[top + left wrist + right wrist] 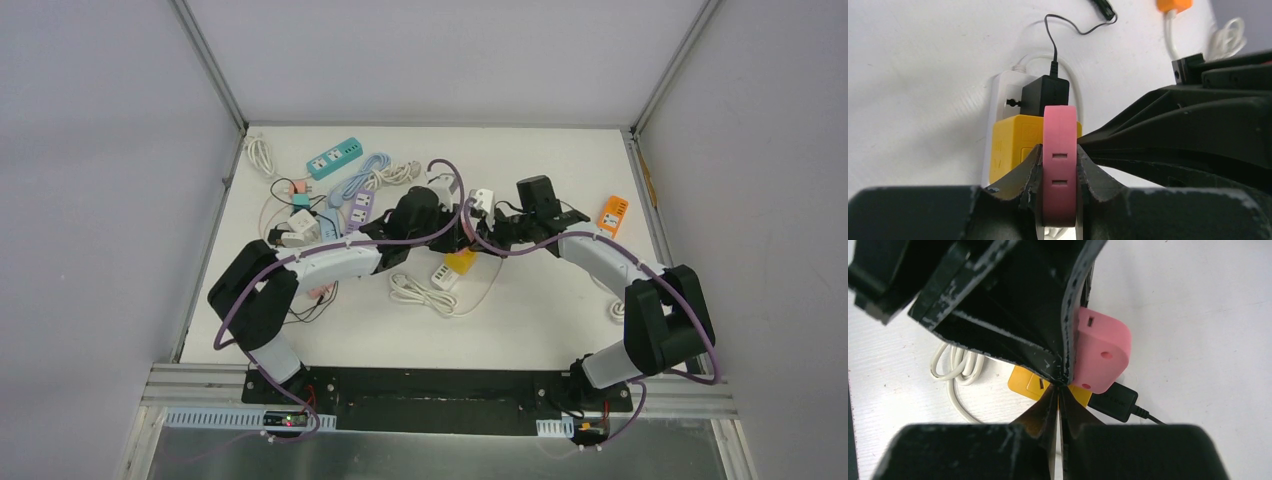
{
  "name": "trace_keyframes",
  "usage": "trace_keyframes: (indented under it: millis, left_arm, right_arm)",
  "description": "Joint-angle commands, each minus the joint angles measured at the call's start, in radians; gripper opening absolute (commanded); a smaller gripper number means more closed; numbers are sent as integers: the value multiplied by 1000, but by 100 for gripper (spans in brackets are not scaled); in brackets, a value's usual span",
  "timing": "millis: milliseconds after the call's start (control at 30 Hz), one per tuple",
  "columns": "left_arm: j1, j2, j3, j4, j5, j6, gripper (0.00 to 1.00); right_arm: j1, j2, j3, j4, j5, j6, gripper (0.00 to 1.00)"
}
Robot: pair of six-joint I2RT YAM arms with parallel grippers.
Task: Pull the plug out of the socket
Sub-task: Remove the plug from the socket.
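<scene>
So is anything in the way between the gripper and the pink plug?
Nothing visible. The left gripper is already shut on the pink plug, right by the yellow socket and a black adapter.

Smooth pink plastic with a satin finish makes up the pink plug (1060,165). The jaws of the left gripper (1060,152) are matt black plastic, scuffed whitish along their edges. The yellow socket block (1008,145) is smooth plastic with a faint sheen, the adapter (1045,95) is matt black plastic, and the white plastic power strip (998,100) has a light gloss. The white surface (923,75) looks matt and finely grained. The jaws of the right gripper (1060,386) show the same chipped black finish.
</scene>
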Motion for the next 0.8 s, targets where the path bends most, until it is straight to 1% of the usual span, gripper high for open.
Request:
trace_keyframes:
  millis: [0, 33, 100, 167, 200, 233, 300, 333, 433, 467, 500, 567, 633, 667, 700, 767]
  left_arm:
    - [61, 2, -32, 375, 179, -270, 0]
    - [63, 6, -18, 340, 197, -239, 0]
    - [51, 4, 43, 173, 197, -100, 0]
    - [12, -9, 109, -24, 108, 98, 0]
    - [-4, -15, 127, -81, 78, 169, 0]
    - [-9, -19, 134, -102, 66, 195, 0]
    - [-2, -30, 110, -76, 68, 152, 0]
    - [13, -34, 82, -26, 99, 90, 0]
    - [69, -11, -13, 261, 222, -200, 0]
    - [79, 2, -23, 343, 251, -242, 0]
    - [81, 11, -15, 331, 262, -236, 0]
    - [72, 7, 22, 215, 248, -140, 0]
    - [49, -26, 56, 71, 167, 7, 0]
    - [31, -49, 72, 0, 98, 75, 0]
    - [19, -72, 80, -40, 42, 123, 0]
    - [11, -124, 59, -26, -6, 152, 0]
  right_arm:
    - [35, 57, -10, -81, 75, -20, 5]
    - [37, 59, -9, -83, 77, -21, 5]
    - [41, 62, -6, -88, 82, -21, 5]
    - [44, 64, -3, -92, 86, -24, 5]
    - [45, 65, -3, -93, 87, -24, 5]
    - [47, 65, -1, -94, 89, -25, 5]
    - [51, 68, 0, -96, 92, -26, 5]
    - [52, 70, 1, -100, 94, -28, 5]
    - [56, 73, 3, -105, 99, -32, 5]
    - [57, 73, 5, -106, 100, -31, 5]
    - [59, 73, 6, -107, 101, -31, 5]
    - [61, 74, 6, -109, 103, -32, 5]
    - [61, 74, 7, -112, 102, -32, 5]
    - [61, 74, 8, -111, 101, -32, 6]
    - [60, 74, 8, -112, 101, -32, 6]
    - [60, 74, 8, -113, 100, -30, 7]
